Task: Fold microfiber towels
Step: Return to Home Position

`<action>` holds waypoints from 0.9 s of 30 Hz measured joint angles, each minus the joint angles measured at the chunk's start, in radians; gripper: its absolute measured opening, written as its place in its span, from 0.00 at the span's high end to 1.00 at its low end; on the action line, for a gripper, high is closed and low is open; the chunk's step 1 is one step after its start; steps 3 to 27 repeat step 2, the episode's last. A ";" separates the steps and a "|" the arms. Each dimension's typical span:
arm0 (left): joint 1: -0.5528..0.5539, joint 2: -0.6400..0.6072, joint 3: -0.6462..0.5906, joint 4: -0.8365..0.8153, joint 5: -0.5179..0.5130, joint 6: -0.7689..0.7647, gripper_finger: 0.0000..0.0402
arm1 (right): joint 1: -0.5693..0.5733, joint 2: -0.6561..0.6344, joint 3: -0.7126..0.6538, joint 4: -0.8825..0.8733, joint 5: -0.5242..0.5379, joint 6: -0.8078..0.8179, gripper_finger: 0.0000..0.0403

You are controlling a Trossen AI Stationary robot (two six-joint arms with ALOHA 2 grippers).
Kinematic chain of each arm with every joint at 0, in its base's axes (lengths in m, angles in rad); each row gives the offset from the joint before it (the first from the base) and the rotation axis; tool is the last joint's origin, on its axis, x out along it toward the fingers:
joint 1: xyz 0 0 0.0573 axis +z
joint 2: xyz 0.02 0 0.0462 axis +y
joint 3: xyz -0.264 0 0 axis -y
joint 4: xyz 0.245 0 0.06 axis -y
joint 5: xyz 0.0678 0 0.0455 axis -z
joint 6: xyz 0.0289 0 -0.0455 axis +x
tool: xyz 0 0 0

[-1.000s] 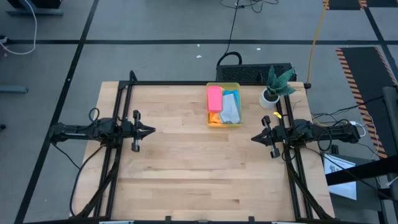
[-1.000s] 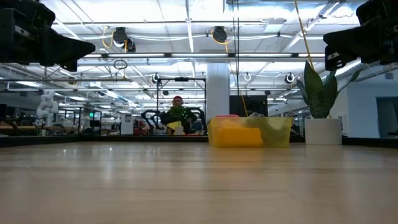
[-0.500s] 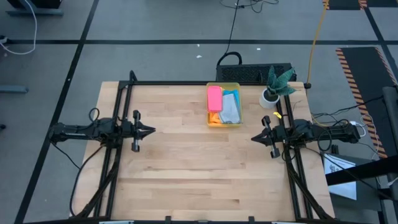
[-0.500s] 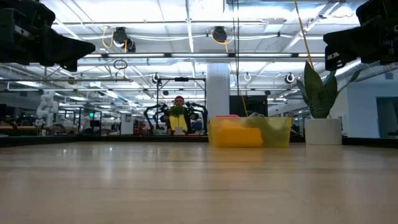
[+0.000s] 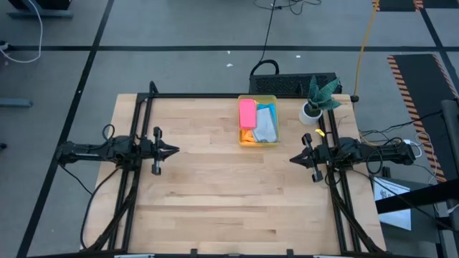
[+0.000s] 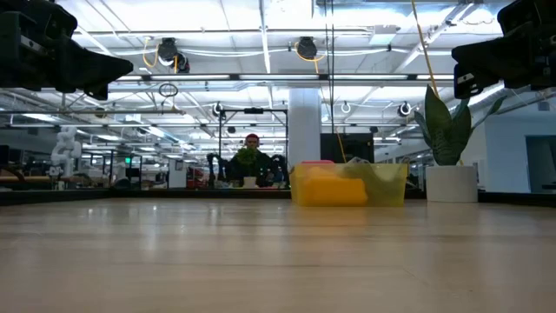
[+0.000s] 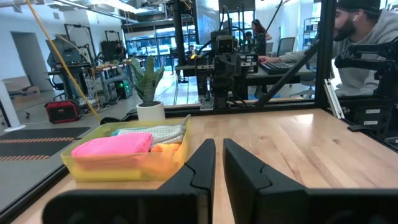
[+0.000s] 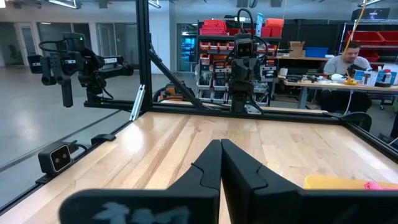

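Observation:
The microfiber towels lie folded in a translucent yellow bin (image 5: 272,98) at the table's far middle. I see a pink one (image 5: 247,113), a blue one (image 5: 267,110), a light grey one (image 5: 266,130) and an orange one (image 5: 247,137). The left wrist view shows the pink towel (image 7: 115,146) on top, beside the orange one (image 7: 165,149). My left gripper (image 5: 176,151) hovers level at the table's left edge, all but shut, only a thin slit between its fingers (image 7: 202,163). My right gripper (image 5: 292,158) hovers level at the right edge, shut on nothing (image 8: 221,144). Both are clear of the bin.
A plant in a white pot (image 5: 313,107) stands right of the bin, near the far right corner. A black frame (image 5: 215,96) rims the table's far side. Bare wood (image 5: 229,193) lies between the arms. People sit at desks beyond the table (image 8: 347,57).

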 joint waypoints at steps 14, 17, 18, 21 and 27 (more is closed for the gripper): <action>0.000 0.000 0.000 0.000 0.000 0.000 0.91 | 0.000 0.000 0.000 0.000 0.000 0.000 1.00; 0.000 0.000 0.000 0.000 0.000 0.000 0.91 | 0.000 0.000 0.000 0.000 0.000 0.000 1.00; 0.000 0.000 0.000 0.000 0.000 0.000 0.91 | 0.000 0.000 0.000 0.000 0.000 0.000 1.00; 0.000 0.000 0.000 0.000 0.000 0.000 0.91 | 0.000 0.000 0.000 0.000 0.000 0.000 1.00; 0.000 0.000 0.000 0.000 0.000 0.000 0.91 | 0.000 0.000 0.000 0.000 0.000 0.000 1.00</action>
